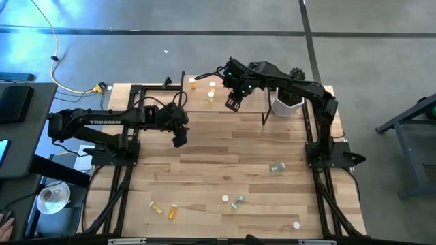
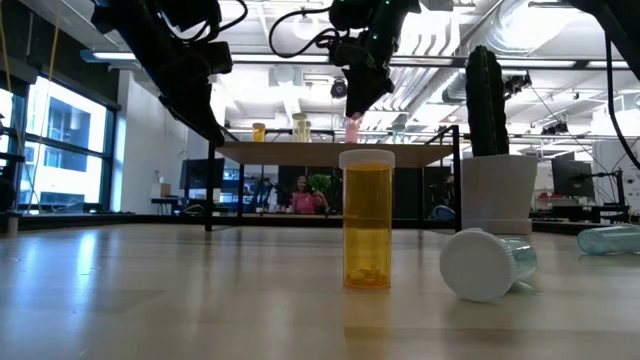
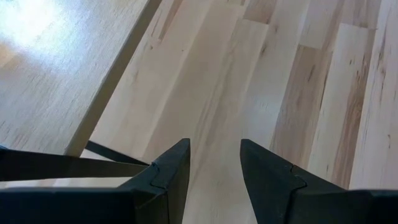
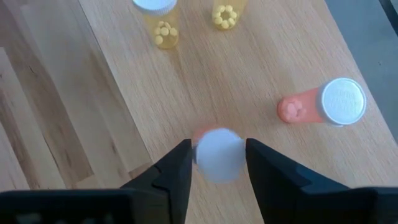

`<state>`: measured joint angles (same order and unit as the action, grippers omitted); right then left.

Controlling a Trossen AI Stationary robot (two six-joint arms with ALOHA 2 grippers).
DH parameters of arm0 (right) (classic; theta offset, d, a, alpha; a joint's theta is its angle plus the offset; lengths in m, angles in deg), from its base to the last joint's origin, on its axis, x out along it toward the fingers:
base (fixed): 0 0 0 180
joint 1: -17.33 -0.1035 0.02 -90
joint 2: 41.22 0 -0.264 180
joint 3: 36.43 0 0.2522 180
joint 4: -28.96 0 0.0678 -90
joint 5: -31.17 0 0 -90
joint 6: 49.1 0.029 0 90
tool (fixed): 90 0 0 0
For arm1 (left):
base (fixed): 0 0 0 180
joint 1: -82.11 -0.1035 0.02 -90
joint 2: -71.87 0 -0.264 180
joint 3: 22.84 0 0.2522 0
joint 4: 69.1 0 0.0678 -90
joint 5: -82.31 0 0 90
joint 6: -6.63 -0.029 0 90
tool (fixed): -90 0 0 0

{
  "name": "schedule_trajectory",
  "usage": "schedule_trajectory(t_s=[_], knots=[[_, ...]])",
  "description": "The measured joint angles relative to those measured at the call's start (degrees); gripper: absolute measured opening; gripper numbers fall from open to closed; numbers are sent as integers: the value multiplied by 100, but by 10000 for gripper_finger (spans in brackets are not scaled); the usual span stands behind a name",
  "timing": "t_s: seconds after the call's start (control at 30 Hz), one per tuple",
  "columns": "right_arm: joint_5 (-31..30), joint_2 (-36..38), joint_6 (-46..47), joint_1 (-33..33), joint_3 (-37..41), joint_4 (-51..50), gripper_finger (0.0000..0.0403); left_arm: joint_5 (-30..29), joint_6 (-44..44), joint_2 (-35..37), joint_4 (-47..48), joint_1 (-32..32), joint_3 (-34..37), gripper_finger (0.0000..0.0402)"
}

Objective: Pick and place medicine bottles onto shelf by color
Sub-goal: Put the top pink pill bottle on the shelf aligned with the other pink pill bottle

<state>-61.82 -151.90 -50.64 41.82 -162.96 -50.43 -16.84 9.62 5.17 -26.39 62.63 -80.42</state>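
Right end effector: it is seen above the shelf, with its two fingers on either side of a pink bottle whose white cap faces the camera. The fingers are parted a little, and whether they press the bottle or have let it go cannot be told.
Pink bottle: it seems to stand upright on the shelf board, at about 8 o'clock from a second pink bottle, which stands a little apart from it.
Yellow bottles: two are seen further along the same board, at about 11 o'clock from the held one, so the colours are grouped.
Step in hand: judged as the release of the pink bottle beside its pair.
Advice: the fingers should be opened fully and the wrist lifted straight up, so that the cap is not dragged and the neighbour is not knocked.
Left end effector: it waits over the bare tabletop near the shelf edge, fingers apart and empty.
Remaining work: several bottles are lying or standing on the tabletop, among them an orange bottle in the low view.
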Motion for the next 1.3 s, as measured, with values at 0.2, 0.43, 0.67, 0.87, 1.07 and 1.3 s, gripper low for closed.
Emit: schedule_trajectory(t_s=[0.2, 0.43, 0.67, 0.87, 1.07, 1.3], knots=[[-154, 0, -2, 33, 0, -4, 146, 2, -8, 0, 0, 0, 0, 131], [-278, 0, -2, 81, 0, -7, 146, 4, -6, 0, 0, 0, 0, 131], [-273, 0, -2, 62, 0, -9, 146, 4, -10, 0, 0, 0, 0, 131], [-271, 2, -46, 59, 0, -31, 146, 4, -5, 0, 0, 0, 0, 131], [-258, 4, -46, 59, 0, -195, 146, 4, -9, 0, 0, 0, 0, 131], [-254, 7, -46, 10, 0, -206, 146, 4, 1, 0, 2, 0, 0, 131]])
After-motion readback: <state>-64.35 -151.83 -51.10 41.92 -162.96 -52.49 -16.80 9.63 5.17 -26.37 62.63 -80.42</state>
